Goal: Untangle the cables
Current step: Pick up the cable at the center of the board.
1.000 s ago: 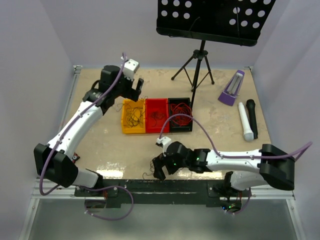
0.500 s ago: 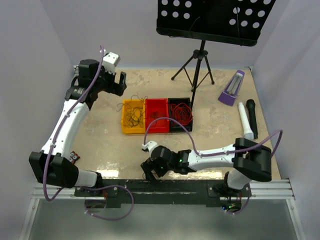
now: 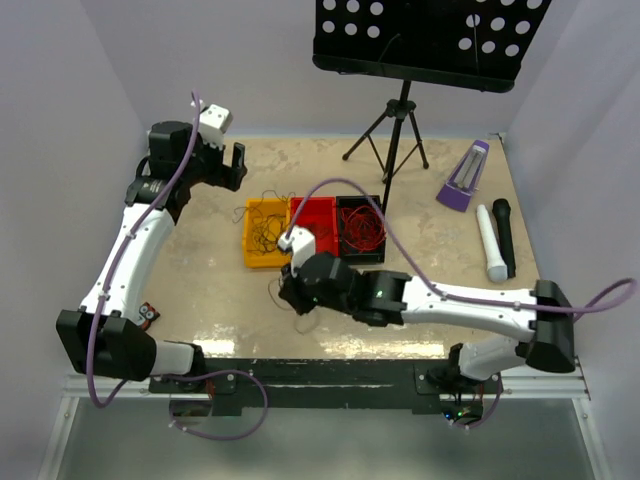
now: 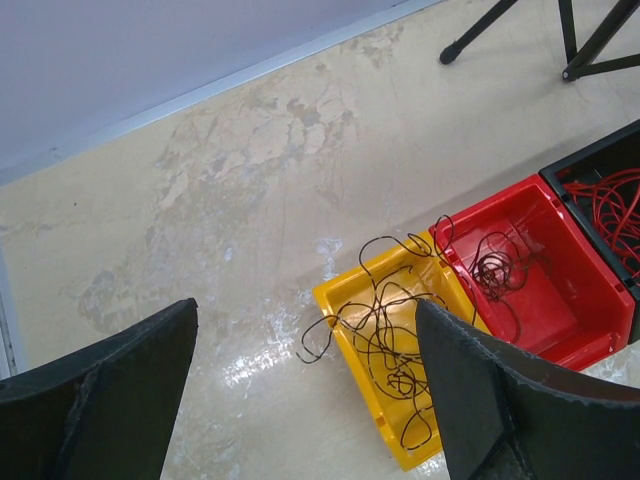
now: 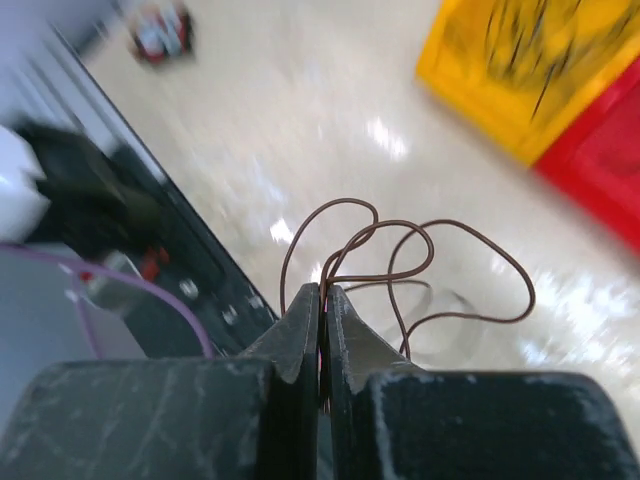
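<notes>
Gripping dark brown cable (image 5: 400,240) tight in right claw (image 5: 322,292), raised above worktop (image 5: 330,110). Holding left claw (image 4: 305,312) spread apart, aloft, facing yellow bin (image 4: 338,297) with tangled cables (image 4: 385,342).

Left pincer (image 4: 305,335) gapes wide; right pincer (image 5: 322,300) pinched tight, apparently held high (blurry view).

Dark cables (image 4: 400,383), yellow bin (image 4: 368,273), red bin (image 4: 565,295)
</notes>
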`<state>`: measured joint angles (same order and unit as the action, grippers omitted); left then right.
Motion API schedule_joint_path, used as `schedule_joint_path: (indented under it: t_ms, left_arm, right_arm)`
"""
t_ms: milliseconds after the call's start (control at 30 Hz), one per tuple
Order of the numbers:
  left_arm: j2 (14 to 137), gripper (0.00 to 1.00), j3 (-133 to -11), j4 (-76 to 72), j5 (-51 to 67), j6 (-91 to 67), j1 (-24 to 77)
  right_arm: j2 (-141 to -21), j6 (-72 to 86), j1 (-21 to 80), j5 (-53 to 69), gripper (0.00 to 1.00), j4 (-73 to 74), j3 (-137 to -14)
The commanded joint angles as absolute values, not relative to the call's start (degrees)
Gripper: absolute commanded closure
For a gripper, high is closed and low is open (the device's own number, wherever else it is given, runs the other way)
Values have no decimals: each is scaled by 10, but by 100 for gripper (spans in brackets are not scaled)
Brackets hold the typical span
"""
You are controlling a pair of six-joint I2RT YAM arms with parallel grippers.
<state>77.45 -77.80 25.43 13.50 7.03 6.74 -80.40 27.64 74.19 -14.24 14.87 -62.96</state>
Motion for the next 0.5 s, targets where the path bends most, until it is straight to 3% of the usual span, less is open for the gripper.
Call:
schedule_joint_path:
  t_ms: [0,300,467]
  left_arm:
    - [741,6,-769,221,141,59,59]
    - [714,7,-741,212,150,44,55]
    - [701,7,-728,209,147,54,54]
  right_arm:
    - [-748,200,668,-157,100,172,-717]
    - [-824,94,563,-113,100,172,-892]
    - [-861,78,520,-86,100,156,-929]
